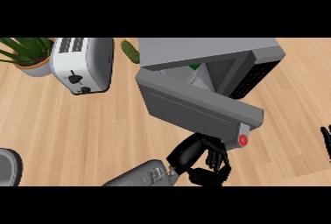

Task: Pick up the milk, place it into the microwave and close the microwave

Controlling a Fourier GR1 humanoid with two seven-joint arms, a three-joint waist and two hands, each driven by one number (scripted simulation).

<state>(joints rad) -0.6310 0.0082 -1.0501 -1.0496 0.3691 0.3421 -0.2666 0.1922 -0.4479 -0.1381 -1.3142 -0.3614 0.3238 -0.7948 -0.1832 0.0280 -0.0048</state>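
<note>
Curling its fingers round nothing, your left hand (200,159) is sitting right by the lower edge of the half-open door (194,107). Toaster (81,65) and plant (29,54) are standing well left, leaving bare counter (77,131) beside you. Milk (183,75) is showing inside the microwave (207,50). Your right hand (325,142) is resting at the right edge, fingers straight.

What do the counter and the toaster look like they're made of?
Counter: probably wood with a matte finish, judging by the light plank lines and grain. Toaster: a smooth, pale grey-white shell with a soft sheen. It could be metal or plastic, and the look leaves that open.
</note>
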